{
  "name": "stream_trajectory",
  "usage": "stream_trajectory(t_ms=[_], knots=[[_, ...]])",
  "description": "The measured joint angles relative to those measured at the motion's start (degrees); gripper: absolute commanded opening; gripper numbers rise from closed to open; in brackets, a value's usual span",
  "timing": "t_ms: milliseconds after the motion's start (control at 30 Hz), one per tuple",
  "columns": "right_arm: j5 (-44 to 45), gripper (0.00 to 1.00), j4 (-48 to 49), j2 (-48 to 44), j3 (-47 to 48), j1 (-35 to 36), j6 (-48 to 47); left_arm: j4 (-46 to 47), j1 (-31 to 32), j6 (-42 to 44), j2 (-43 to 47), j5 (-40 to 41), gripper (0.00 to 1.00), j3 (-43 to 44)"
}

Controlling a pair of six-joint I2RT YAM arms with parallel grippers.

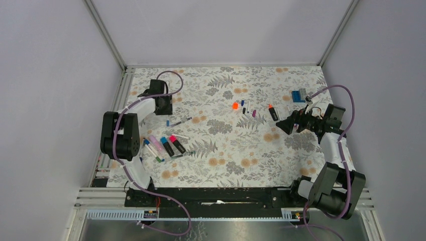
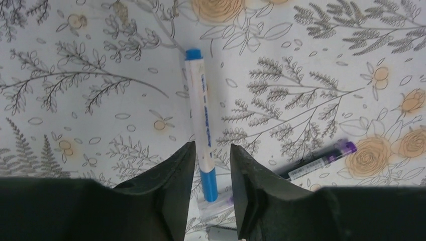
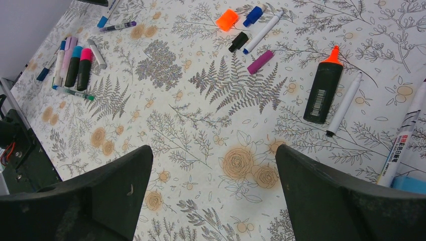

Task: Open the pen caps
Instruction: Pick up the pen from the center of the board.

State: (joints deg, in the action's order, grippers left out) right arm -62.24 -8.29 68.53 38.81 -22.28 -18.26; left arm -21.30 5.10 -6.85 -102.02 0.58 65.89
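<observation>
In the left wrist view a white pen (image 2: 200, 100) lies on the flowered cloth, its blue cap (image 2: 208, 185) between the fingers of my left gripper (image 2: 212, 150). The jaws flank the cap with a small gap on each side, and the gripper, only partly open, is closing. A thin purple-capped pen (image 2: 321, 159) lies just to the right. My right gripper (image 3: 213, 149) hovers wide open over bare cloth with nothing between its fingers. Beyond it lie loose orange (image 3: 227, 19), blue (image 3: 253, 15), black (image 3: 238, 41) and purple (image 3: 260, 62) caps, plus an uncapped orange highlighter (image 3: 324, 90).
Several capped highlighters and pens (image 1: 166, 145) lie in a cluster near the left arm. A blue block (image 1: 299, 95) sits at the far right by the right gripper (image 1: 282, 124). An uncapped white pen (image 3: 344, 104) lies beside the orange highlighter. Walls close in the cloth.
</observation>
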Motion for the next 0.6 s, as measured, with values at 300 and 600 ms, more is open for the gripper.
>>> stream_trajectory(t_ms=[300,600], knots=[[0.0,1.0,0.0,0.0,0.0,0.0,0.0,-1.4,0.0,-0.1,-5.2,0.0,0.33,3.3],[-0.1,1.0,-0.1,0.0,0.0,0.0,-0.2,-2.8,0.0,-0.4,-6.1,1.1,0.12,3.9]])
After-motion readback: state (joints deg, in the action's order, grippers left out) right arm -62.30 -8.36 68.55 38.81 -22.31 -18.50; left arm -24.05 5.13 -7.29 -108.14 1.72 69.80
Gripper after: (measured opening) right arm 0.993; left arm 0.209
